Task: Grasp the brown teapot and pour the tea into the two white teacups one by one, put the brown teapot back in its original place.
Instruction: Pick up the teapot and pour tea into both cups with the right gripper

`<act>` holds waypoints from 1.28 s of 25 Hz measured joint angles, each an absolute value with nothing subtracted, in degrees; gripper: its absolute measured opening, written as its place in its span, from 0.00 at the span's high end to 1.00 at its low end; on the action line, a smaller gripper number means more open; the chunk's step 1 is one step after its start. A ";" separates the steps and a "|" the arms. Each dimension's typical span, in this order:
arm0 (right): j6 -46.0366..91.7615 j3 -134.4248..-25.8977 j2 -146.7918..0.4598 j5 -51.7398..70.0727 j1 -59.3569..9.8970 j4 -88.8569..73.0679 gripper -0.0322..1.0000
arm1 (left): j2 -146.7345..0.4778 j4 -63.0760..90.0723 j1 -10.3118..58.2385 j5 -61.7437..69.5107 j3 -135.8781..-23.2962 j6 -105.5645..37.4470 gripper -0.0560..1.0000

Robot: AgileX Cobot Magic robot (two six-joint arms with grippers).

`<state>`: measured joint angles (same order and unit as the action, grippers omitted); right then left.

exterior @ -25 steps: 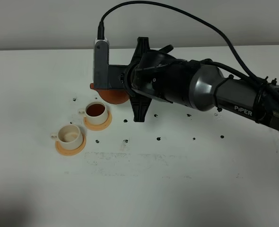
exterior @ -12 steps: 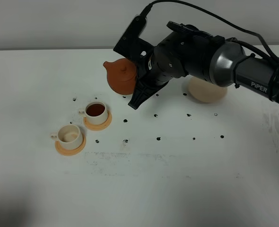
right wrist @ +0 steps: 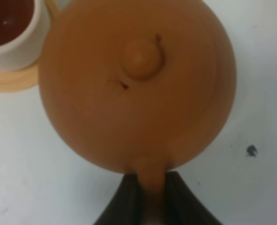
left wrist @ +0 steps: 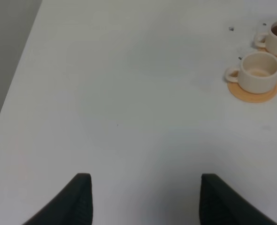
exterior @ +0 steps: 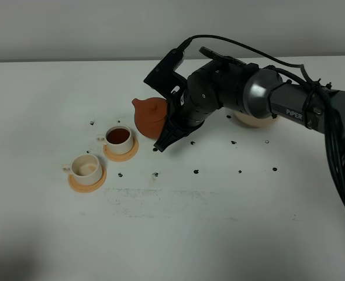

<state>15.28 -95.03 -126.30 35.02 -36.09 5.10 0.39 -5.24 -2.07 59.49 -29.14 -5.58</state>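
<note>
– Brown teapot (exterior: 150, 116) first: who has it?
– It's in the right gripper (right wrist: 150, 199). Fingers (right wrist: 124, 204) are pressed together on the handle (right wrist: 150, 180), one on each side. Pot sits roughly upright, lid knob (right wrist: 141, 58) facing the wrist camera, spout (exterior: 136, 103) pointing away from the right arm (exterior: 278, 105).
– Where is the brown teapot on the scene?
– Just beside the filled teacup (exterior: 119, 138), between it and the beige coaster (exterior: 255, 121), well apart from the coaster. Resting on the table (exterior: 219, 222) or lifted off it: cannot tell.
– Cups?
– The filled teacup holds dark tea and stands on an orange saucer (exterior: 123, 154). The empty teacup (exterior: 86, 167) stands on a second orange saucer (exterior: 85, 182), nearer the front edge and further left in the high view, near the filled one but not touching.
– Coaster?
– Flat on the table, partly hidden behind the arm.
– And the left gripper (left wrist: 145, 201)?
– Fingers spread wide, only table showing between them, off to the side of the cups. Small black marks (exterior: 196, 172) dot the table near the pot.
</note>
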 joint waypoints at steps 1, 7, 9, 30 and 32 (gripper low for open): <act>15.28 -95.03 -126.67 34.55 -36.06 4.83 0.88 | 0.39 -5.24 -2.07 59.49 -29.14 -5.58 0.47; 15.22 -95.03 -127.66 33.72 -35.78 4.09 0.88 | 0.39 -5.24 -2.07 59.49 -29.14 -5.58 0.47; 15.22 -95.03 -127.61 33.72 -35.78 4.49 0.88 | 0.39 -5.24 -2.07 59.49 -29.14 -5.58 0.47; 8.88 -84.99 -109.59 33.39 -45.38 9.35 0.88 | 0.39 -5.24 -2.07 59.49 -29.14 -5.58 0.47; 8.82 -83.37 -109.23 32.99 -46.88 10.72 0.88 | 0.39 -5.24 -2.07 59.49 -29.14 -5.58 0.47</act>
